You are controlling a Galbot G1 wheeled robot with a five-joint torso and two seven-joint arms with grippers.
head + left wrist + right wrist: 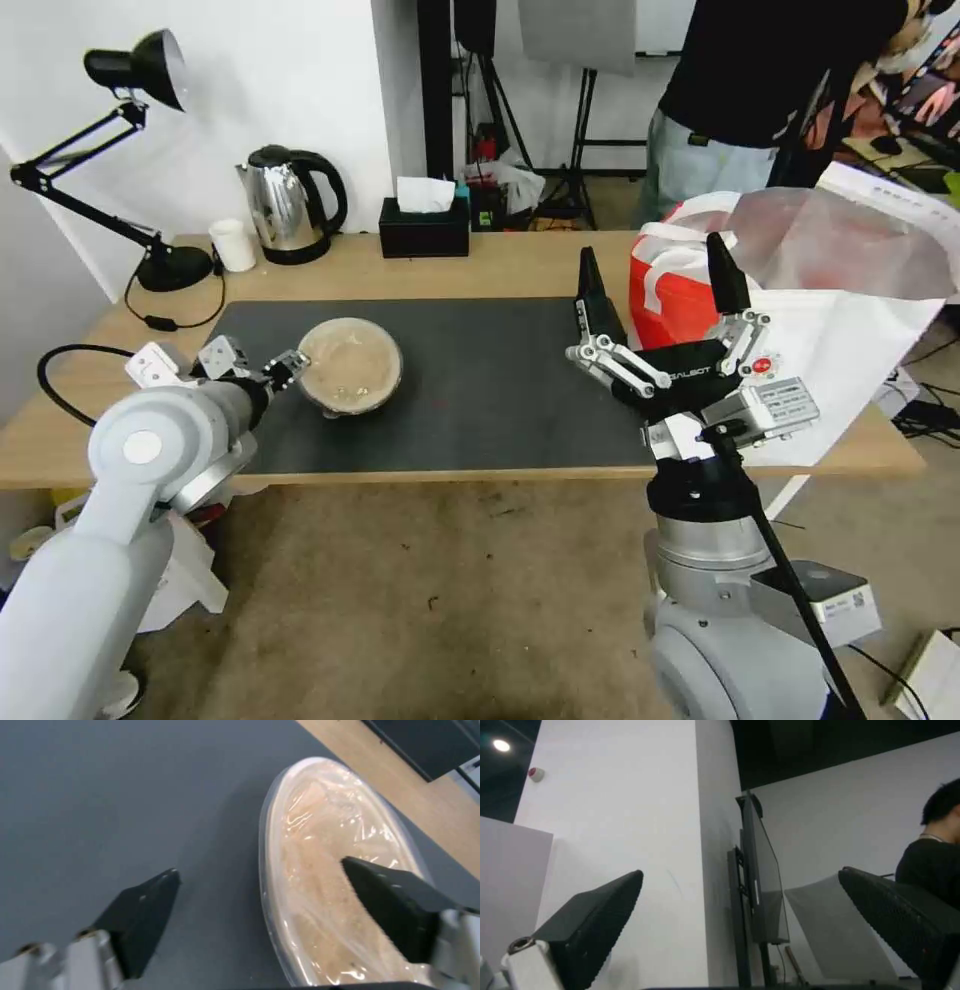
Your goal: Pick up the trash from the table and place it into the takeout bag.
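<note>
A round beige lidded bowl sits on the left half of the dark grey mat on the table. My left gripper is at the bowl's left rim. In the left wrist view it is open and straddles the rim of the bowl, one finger over the film lid and the other over the mat. My right gripper is held up above the mat's right end, open and empty, fingers pointing upward, just in front of the red and white takeout bag. The right wrist view shows this gripper open against a white wall.
Along the table's back edge stand a black desk lamp, a steel kettle, a small white cup and a black tissue box. The lamp's cable lies at the left end. The bag fills the table's right end.
</note>
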